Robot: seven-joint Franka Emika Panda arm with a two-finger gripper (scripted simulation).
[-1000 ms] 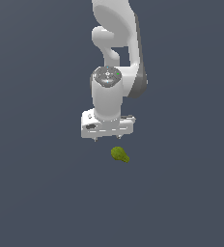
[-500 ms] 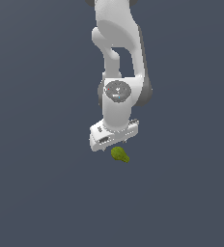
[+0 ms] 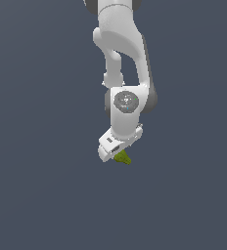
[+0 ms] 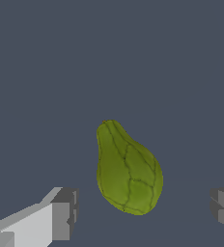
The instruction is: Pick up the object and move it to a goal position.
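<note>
No readable text, label, brand, number or sign appears in either view; the arm's markings are too small to make out.

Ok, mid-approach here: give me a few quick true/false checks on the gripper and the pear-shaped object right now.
1. The gripper is open, its fingers standing on either side of the object. True.
2. The fingers already clamp the object. False: in the wrist view there is a clear gap on both sides.
3. The object is yellow-green with a narrower end. True.
4. In the exterior view the object lies far off from the gripper. False: it shows right at the gripper's lower edge.
5. A second object lies nearby. False: only one is visible.
</note>
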